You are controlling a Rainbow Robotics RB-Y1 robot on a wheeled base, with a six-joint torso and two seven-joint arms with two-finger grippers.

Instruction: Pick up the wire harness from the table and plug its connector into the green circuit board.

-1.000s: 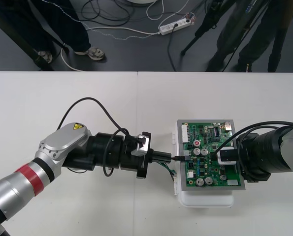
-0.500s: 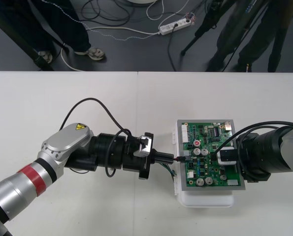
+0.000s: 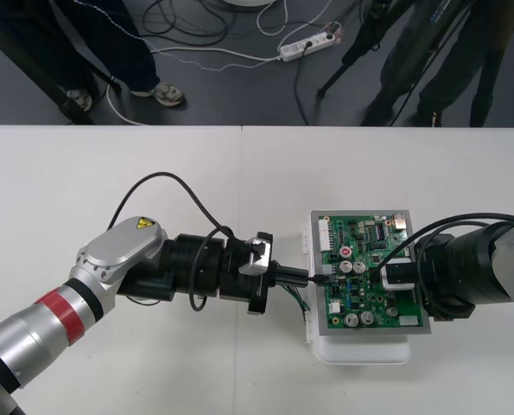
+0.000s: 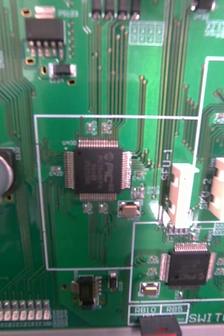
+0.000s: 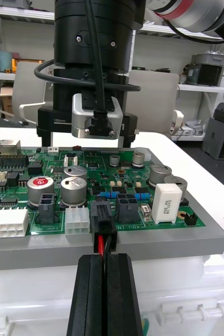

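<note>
The robot's left arm comes in from 8 o'clock across the plain light table point(image 3: 153, 173). Its left claw point(image 3: 301, 277) is at the 9 o'clock side of the flat green circuit board point(image 3: 364, 238), just beside the edge. The board sits on a white plastic base point(image 3: 364, 350).

The two black fingers point(image 5: 88, 294) of the left claw are pressed together. They pinch the small wire harness point(image 5: 104, 245) by its thin red and black wires. Some thin green wires point(image 3: 298, 299) hang loose from the claw toward 5 o'clock.

The little black plug point(image 5: 102, 220) at the end of the harness stands just past the fingertips. It is right on the board's edge, between a white socket point(image 5: 78, 220) and a black socket point(image 5: 126, 202). It touches the board there. I cannot tell if it is pushed all the way in.

The right claw point(image 3: 390, 275) comes in from 3 o'clock and hangs over the 3 o'clock part of the board, close above it. A square black chip point(image 4: 98, 170) lies right under it. This claw is spread wide.
</note>
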